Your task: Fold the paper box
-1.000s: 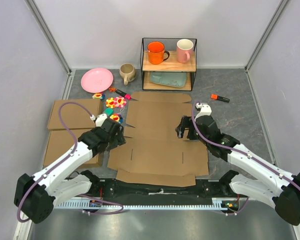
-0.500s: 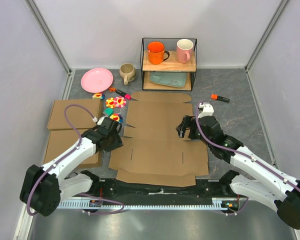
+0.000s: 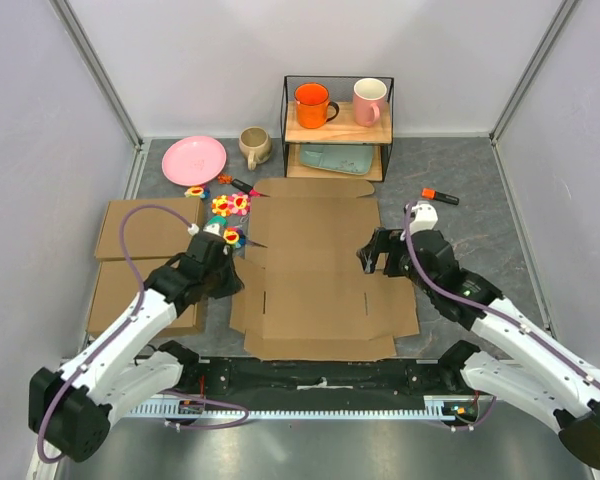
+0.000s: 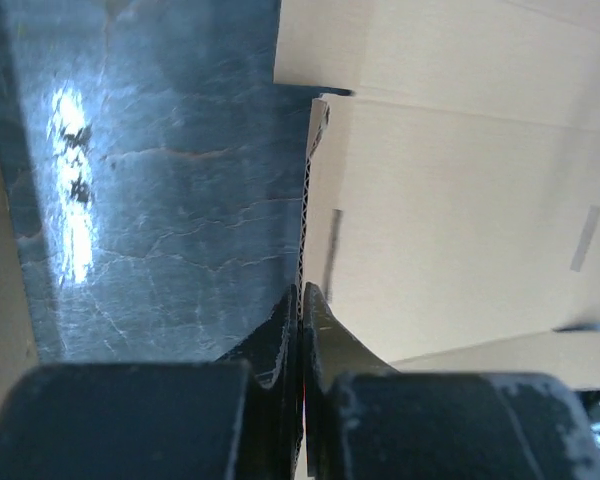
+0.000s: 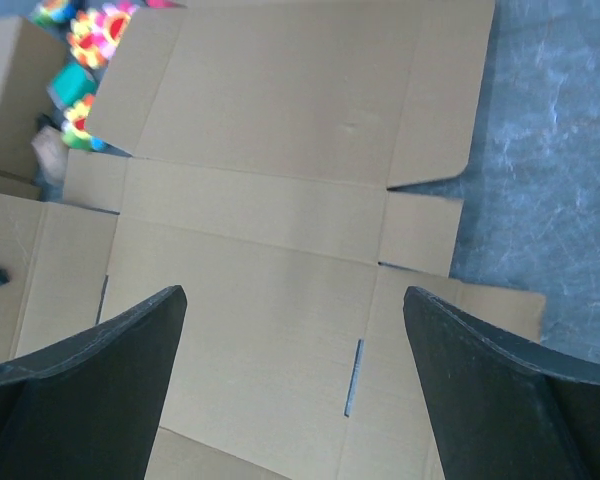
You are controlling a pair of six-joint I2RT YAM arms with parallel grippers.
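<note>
Pinching the left flap edge of the paper box (image 3: 315, 270) with the left gripper (image 4: 302, 297); right gripper (image 5: 290, 300) spread wide above its right side; unfolded on the desk (image 3: 460, 170) between the arms

Centre of surface (image 3: 500, 220): paper box (image 3: 315, 280), spread flat between the two arms. At its left edge: left gripper (image 3: 238, 268), clamped on the side flap. Over its right edge: right gripper (image 3: 372, 256). Left of the paper box: two flat boxes (image 3: 145, 228), one behind the other, edge to edge. Behind the paper box: wire rack (image 3: 340, 128), with two mugs (image 3: 314, 104) on the upper shelf and a dish (image 3: 340, 158) on the lower. Left of the wire rack: loose mug (image 3: 253, 146), then plate (image 3: 193, 158). Between plate and paper box: small toys (image 3: 230, 206) and a marker (image 3: 245, 186). Right of the wire rack, behind the right gripper: second marker (image 3: 440, 196).
</note>
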